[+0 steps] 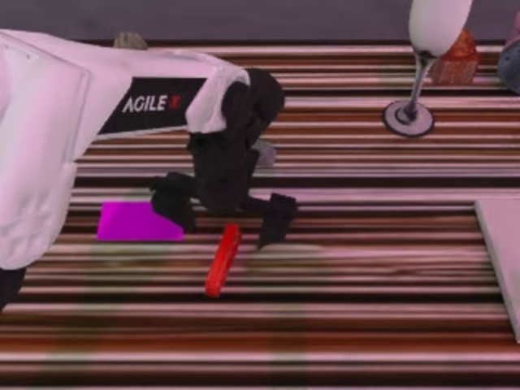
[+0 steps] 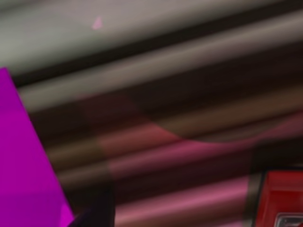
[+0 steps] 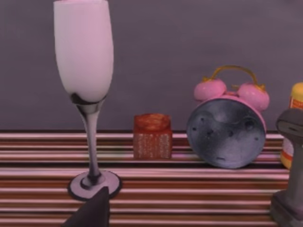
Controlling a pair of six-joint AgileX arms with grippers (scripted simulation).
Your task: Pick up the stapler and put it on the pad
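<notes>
The red stapler [image 1: 222,260] lies flat on the striped table, slanted, just right of the magenta pad [image 1: 138,221]. My left gripper [image 1: 226,213] hovers over the stapler's far end, open, with one finger [image 1: 175,203] above the pad's right edge and the other finger [image 1: 276,221] right of the stapler. Nothing is held. In the left wrist view the pad [image 2: 23,165] fills one side and the stapler [image 2: 279,198] shows at the opposite corner. Of my right gripper [image 3: 92,213] only a dark tip shows in its wrist view; the arm is out of the top view.
A tall glass [image 1: 414,114] stands at the back right, with a small orange-red box [image 1: 455,65] behind it. A pale grey slab [image 1: 500,260] lies at the right edge. A pink alarm clock [image 3: 226,137] and a grey object [image 3: 291,179] stand nearby.
</notes>
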